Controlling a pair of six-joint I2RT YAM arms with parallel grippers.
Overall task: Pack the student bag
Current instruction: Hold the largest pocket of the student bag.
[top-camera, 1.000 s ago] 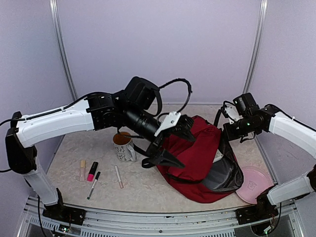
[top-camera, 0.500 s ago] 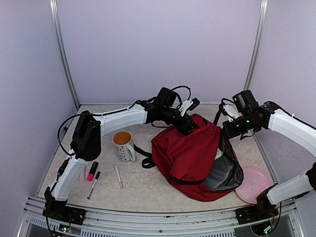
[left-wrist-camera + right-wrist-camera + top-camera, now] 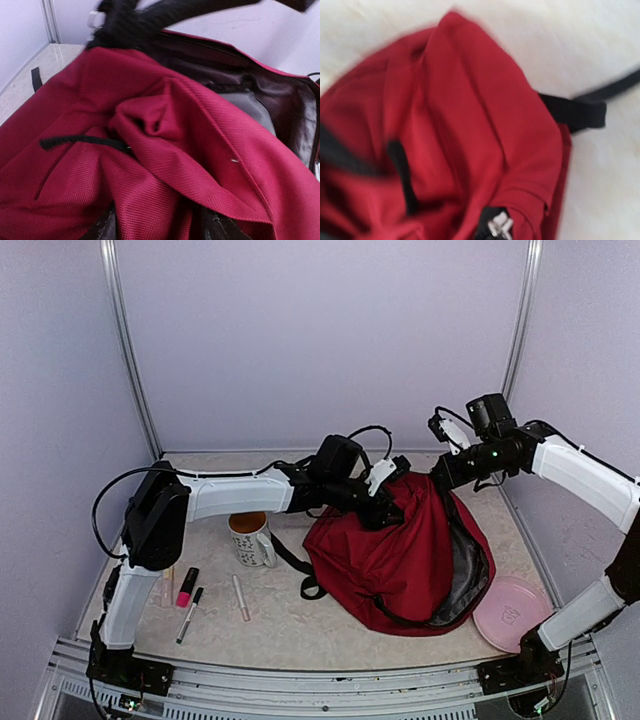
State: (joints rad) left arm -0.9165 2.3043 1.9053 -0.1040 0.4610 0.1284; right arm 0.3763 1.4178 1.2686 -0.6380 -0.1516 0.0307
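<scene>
The student bag is a dark red backpack that stands lifted and crumpled right of centre, with its grey-lined opening facing right. My left gripper is at the bag's upper front. In the left wrist view it is part open around a fold of the red fabric. My right gripper holds the bag's top edge up. In the blurred right wrist view it is shut at the red fabric beside a zip pull.
A white mug of brown drink stands left of the bag, by a black strap. A pink highlighter and several pens lie at front left. A pink plate lies at front right.
My right gripper has risen and moved left, pulling the bag's top up. The bag now stands taller and more upright. My left arm swung to the bag's top and began closing on the fabric.
</scene>
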